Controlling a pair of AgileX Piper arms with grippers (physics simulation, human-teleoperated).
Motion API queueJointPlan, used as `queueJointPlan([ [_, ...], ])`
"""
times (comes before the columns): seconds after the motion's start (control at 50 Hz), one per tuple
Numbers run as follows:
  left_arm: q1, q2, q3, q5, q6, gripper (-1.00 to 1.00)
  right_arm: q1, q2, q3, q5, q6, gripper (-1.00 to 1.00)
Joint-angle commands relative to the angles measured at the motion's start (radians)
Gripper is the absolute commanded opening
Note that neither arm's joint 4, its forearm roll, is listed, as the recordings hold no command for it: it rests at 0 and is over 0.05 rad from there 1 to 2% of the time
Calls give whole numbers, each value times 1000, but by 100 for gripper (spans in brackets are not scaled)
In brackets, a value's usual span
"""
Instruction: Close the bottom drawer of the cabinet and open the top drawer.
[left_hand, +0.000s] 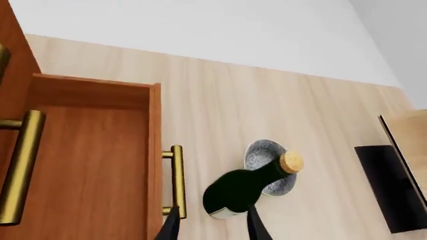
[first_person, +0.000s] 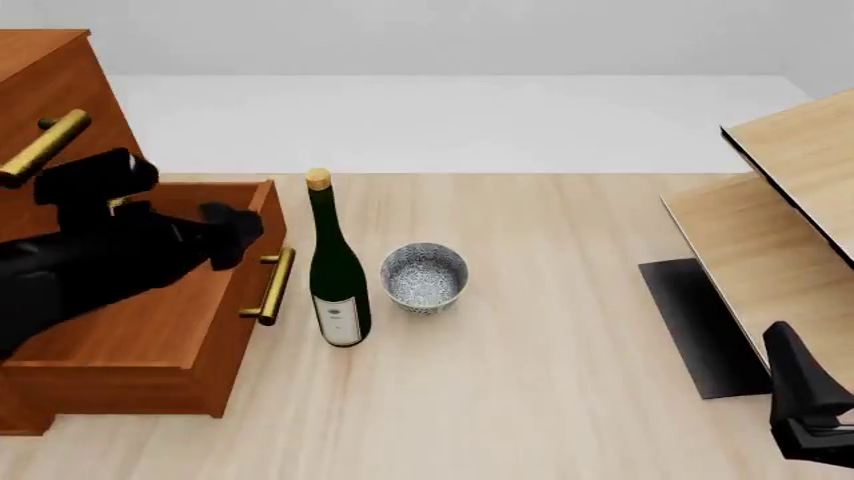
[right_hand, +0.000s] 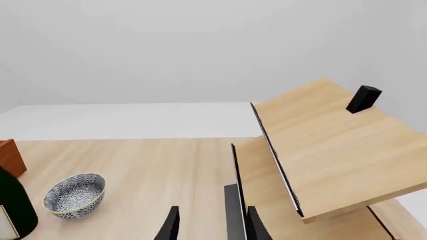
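Hovering above open bottom drawer (first_person: 160, 330), left end effector (left_hand: 210, 227) near handle (left_hand: 177, 180).

The front camera is looking down over the table. Both wrist cameras are sharing the bowl (left_hand: 269, 172) (right_hand: 75, 196) with it, the left one sitting closer

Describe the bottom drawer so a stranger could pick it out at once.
Find the reddish-brown cabinet at the table's left. Its bottom drawer is the lowest one, pulled out toward the wine bottle, its inside open to view.
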Motion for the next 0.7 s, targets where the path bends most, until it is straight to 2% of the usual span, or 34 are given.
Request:
queueJointPlan([
  [0.02, -43, 97, -14, 10, -71, 100, -3, 17, 0, -12, 10, 100],
  [0.08, -52, 107, -15, 12, -65, 100, -4, 23, 0, -17, 12, 100],
  [0.1, -75, 117, -10, 4, -95, 100, -4, 23, 0, -17, 12, 100],
  [0.2, -55, 142, -2, 2, -84, 100, -6, 24, 0, -18, 12, 100],
  [0.26, -67, 168, 9, -13, -94, 100, -7, 30, 1, -24, 13, 100],
  [0.28, -93, 184, 20, -28, -126, 100, -8, 29, 1, -24, 13, 100],
  [0.32, -77, 193, 28, -27, -109, 100, -9, 30, 1, -25, 13, 100],
  [0.62, -89, 224, 69, -37, -138, 100, -8, 18, -2, -14, 14, 100],
  [0.7, -111, 234, 83, -46, -165, 100, -10, 16, -3, -12, 14, 100],
])
